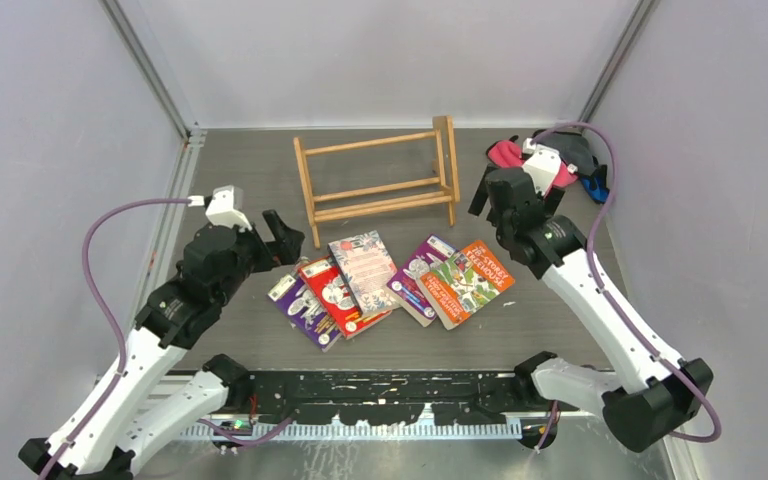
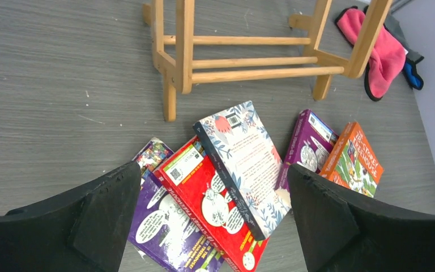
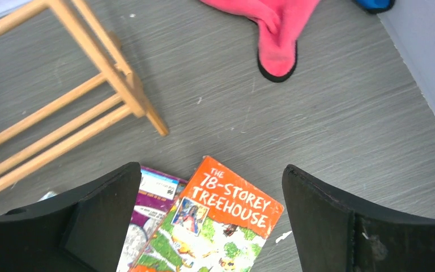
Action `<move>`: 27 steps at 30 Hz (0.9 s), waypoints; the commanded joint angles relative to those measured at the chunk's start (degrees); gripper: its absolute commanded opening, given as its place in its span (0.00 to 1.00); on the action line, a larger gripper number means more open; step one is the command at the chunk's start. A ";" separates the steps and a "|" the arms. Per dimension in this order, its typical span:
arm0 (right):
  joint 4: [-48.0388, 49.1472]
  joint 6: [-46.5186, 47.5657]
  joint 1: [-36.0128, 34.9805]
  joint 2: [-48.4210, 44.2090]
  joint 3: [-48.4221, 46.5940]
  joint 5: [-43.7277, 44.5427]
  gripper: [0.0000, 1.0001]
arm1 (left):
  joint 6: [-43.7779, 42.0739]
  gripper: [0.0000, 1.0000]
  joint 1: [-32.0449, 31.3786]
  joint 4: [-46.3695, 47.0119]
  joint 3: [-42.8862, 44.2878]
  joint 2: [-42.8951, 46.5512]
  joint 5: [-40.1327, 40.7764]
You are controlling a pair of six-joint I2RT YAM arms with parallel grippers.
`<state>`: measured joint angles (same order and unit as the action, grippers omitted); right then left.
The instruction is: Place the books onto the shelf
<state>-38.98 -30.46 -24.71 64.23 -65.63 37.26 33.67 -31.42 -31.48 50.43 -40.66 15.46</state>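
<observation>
Lying flat on the desk [image 1: 250, 180], the books [image 1: 362, 268] form two fans on the near side of the empty shelf [image 1: 378, 190]. The left pincer [image 1: 282, 235], jaws apart, hangs beside the left fan, whose long axes run diagonally. The right pincer [image 1: 490, 195], jaws apart, is nearer the orange book [image 1: 482, 268].

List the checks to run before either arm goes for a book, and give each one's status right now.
1. Open, empty left gripper: ok.
2. Open, empty right gripper: ok.
3. Upright shelf with nothing on it: ok.
4. All books lying singly for a clean grasp: not ok. The floral book rests on the red book, and the orange Treehouse book overlaps a purple book.
5. Loose pink cloth apart from the shelf: ok.
</observation>
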 commanded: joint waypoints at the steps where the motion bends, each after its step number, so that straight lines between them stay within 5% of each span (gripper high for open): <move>1: -0.82 0.76 -3.30 -4.43 0.57 4.55 1.00 | -1.88 1.00 -1.94 -2.04 1.62 0.16 0.77; 13: 1.30 -3.42 -8.31 -10.66 10.18 -6.87 0.88 | 1.58 1.00 -11.93 -1.08 -0.64 -3.40 3.53; 27: -2.92 -19.43 -21.10 -10.06 17.48 -6.41 0.83 | 6.07 1.00 -23.58 6.26 -1.28 -13.52 3.06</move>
<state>-41.25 -44.01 -43.44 52.93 -48.12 28.88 38.44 -53.54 -30.41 48.27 -52.45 18.85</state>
